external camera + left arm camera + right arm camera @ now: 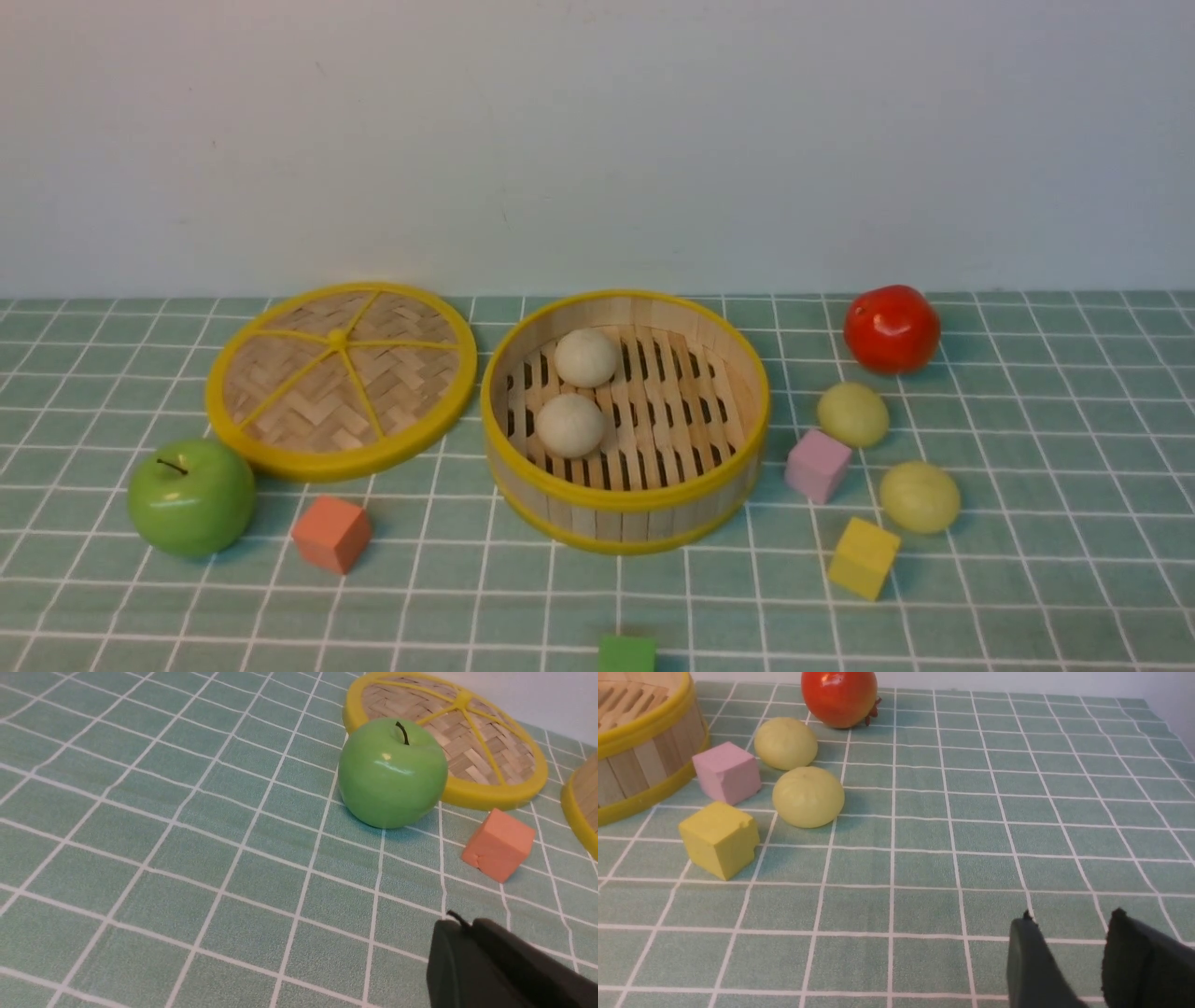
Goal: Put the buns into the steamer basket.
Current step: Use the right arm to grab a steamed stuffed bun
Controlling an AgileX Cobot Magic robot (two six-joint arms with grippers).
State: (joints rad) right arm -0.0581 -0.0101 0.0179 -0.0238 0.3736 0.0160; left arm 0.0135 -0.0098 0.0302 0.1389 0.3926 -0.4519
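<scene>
While two off-white buns (585, 357) lie in the steamer basket (624, 523), two yellow-green buns (920, 497) sit outside. The left jaws look closed, the right jaws open.

The left pincer (467, 924) is holding its two dark fingers (495, 966) pressed together. The right pincer (1072, 915) is holding its fingers apart, with nothing between them.

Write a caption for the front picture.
Two beige buns sit in the steamer basket; two yellow-green buns wait outside.

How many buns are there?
4. Two off-white buns lie in the basket; two yellow-green buns sit on the cloth to its right, near the pink cube. None seems hidden.
</scene>
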